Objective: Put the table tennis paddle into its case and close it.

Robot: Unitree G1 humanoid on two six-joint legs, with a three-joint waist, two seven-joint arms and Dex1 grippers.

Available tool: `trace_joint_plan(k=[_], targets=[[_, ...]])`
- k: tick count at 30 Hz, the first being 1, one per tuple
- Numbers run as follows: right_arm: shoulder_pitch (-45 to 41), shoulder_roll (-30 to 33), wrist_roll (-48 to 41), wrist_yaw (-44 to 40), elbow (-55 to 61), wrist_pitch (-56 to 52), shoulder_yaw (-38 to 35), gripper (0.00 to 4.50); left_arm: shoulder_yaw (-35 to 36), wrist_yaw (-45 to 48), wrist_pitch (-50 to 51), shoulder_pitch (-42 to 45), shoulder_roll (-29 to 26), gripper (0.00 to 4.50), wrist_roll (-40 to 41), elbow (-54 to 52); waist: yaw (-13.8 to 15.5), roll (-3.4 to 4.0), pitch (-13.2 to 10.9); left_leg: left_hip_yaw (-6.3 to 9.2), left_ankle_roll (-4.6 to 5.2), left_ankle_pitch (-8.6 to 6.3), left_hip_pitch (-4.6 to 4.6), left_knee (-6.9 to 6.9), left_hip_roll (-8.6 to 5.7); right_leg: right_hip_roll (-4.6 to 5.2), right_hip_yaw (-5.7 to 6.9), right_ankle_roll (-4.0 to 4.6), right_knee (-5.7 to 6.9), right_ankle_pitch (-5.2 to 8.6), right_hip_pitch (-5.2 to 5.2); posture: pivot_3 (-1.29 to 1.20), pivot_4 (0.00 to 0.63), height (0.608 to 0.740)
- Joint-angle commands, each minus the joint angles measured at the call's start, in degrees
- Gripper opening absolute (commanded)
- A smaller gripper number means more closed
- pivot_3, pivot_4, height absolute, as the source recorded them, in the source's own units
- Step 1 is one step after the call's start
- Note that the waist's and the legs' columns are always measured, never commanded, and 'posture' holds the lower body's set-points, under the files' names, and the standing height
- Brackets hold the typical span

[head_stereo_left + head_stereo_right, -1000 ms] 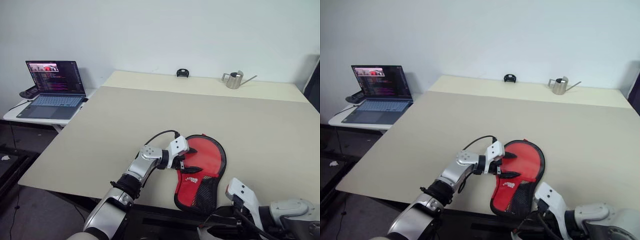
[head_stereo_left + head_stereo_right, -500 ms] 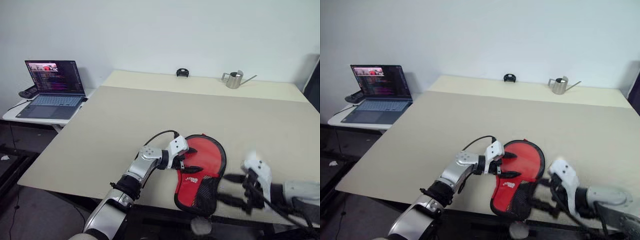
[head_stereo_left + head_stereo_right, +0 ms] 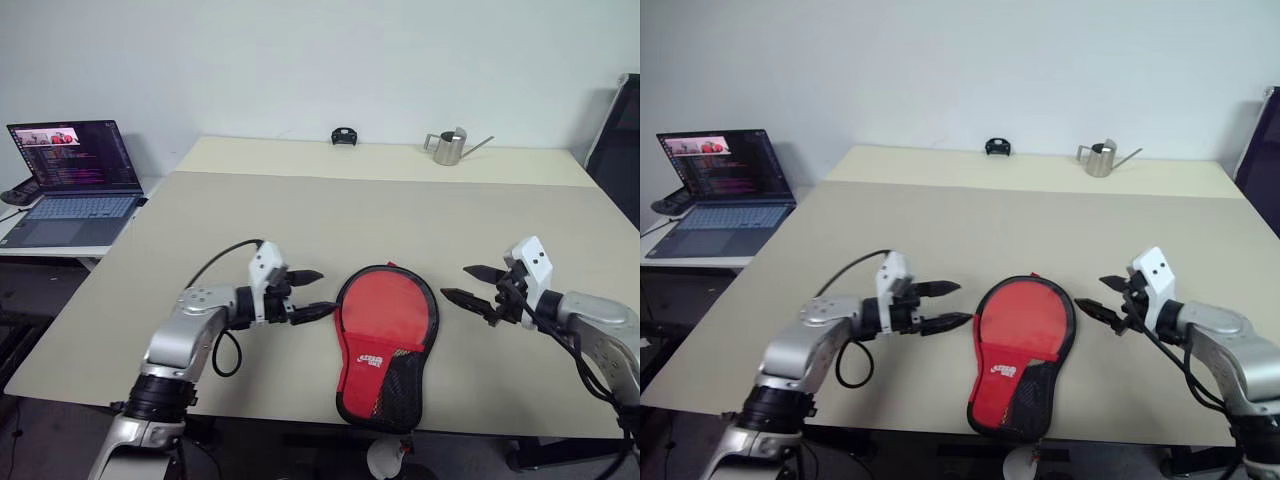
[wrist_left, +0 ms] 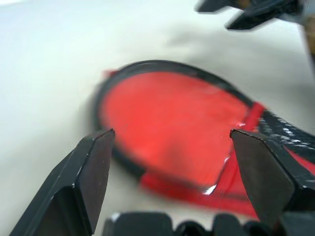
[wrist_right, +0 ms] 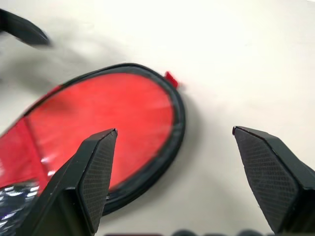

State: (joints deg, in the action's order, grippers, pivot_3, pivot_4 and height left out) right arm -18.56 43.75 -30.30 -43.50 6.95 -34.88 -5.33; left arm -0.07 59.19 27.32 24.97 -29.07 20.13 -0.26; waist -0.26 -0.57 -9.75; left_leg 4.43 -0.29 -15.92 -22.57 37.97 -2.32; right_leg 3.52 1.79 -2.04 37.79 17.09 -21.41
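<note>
Lying flat near the front edge of the worktop, about midway along it, the case is showing its red side up, with its narrow handle end and black mesh pocket reaching toward that edge and its round end pointing toward the far side. A small white logo is sitting on the red fabric just left of the mesh, but its lettering is too small to read. A little red pull tab is sticking out from the black rim at the round end. The table tennis paddle itself is not something I can pick out apart from the case.

The left pincer is hovering just beside the case's left rim, fingers spread apart and gripping nothing, pointing across toward the case. The right pincer is hovering near the case's right side, likewise released and empty, pointing back toward the left one.

Further off, along the worktop's far edge, a small black object is sitting near the middle and a metal watering can is standing to its right. Beyond the worktop's left edge, an open laptop is resting on a separate side table, its screen lit with text too small to read.
</note>
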Motion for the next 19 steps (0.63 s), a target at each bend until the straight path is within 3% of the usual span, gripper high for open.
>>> trace_joint_plan(k=[1,11,19], targets=[[-5.8,0.2,2.4,-4.8,-6.8,5.8,0.4,4.10,4.5,-5.1,-0.3,-1.1,-1.2,4.10,0.9,-5.7,0.3,-0.01,0.0,0.00,0.00,0.00,0.00,0.02,0.00,0.00,0.01,0.00,0.00,0.00,0.00,0.00,0.150,0.740],[-15.5,3.3,6.6,-11.8,-23.0,8.6,-0.6,4.10,6.6,-17.0,1.5,-3.7,-2.5,4.10,-1.5,-14.0,0.3,0.06,-0.1,-0.04,-0.23,0.12,-0.06,-0.01,0.00,0.06,-0.01,0.02,-0.04,-0.01,-0.03,0.00,0.150,0.740],[-11.0,5.9,5.8,-11.5,-17.4,1.1,-2.6,4.10,4.7,-17.4,-1.3,-4.0,-2.5,4.10,-3.4,-9.6,0.4,0.08,-0.1,-0.04,-0.24,0.12,-0.06,0.02,-0.01,0.08,-0.01,0.03,-0.01,-0.02,-0.02,0.00,0.150,0.740]])
